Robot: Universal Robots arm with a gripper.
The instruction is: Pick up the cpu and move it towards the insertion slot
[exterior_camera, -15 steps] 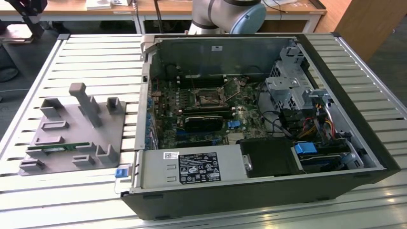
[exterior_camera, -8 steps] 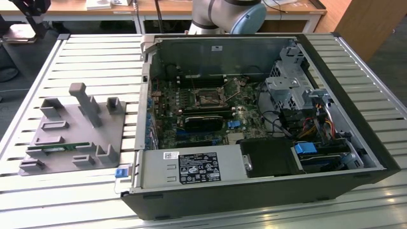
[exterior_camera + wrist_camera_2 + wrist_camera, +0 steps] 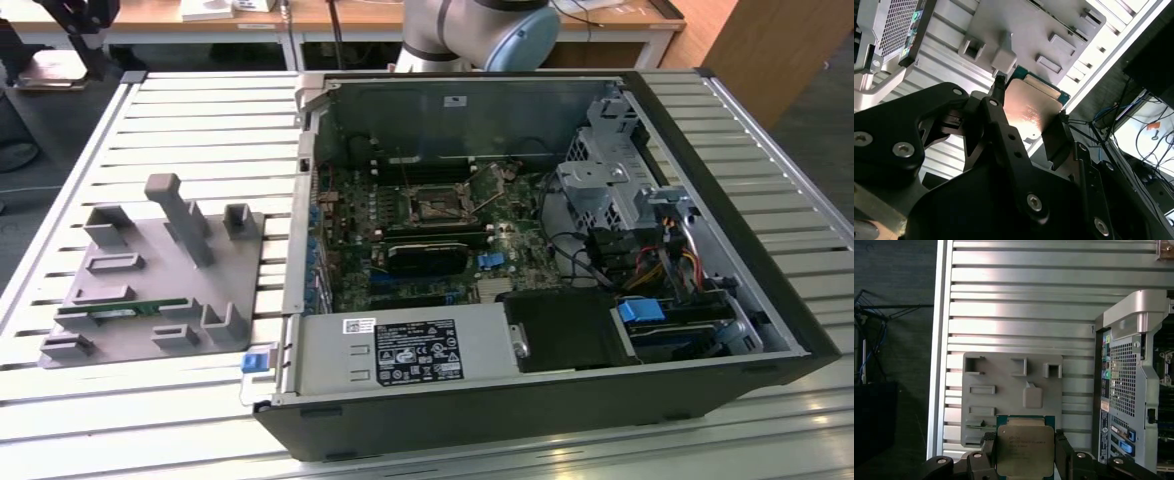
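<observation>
Matt silvery metal tops the cpu (image 3: 1025, 450); gripper (image 3: 1029, 125) black, matt.

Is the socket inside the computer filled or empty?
Empty: the insertion slot shows bare, while the gripper holds the cpu above the gray tray.

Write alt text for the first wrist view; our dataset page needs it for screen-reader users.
The gripper holds the cpu, a square silvery chip, between its black fingers above a grey parts tray on a ribbed metal table. An open computer case stands beside the tray.
</observation>
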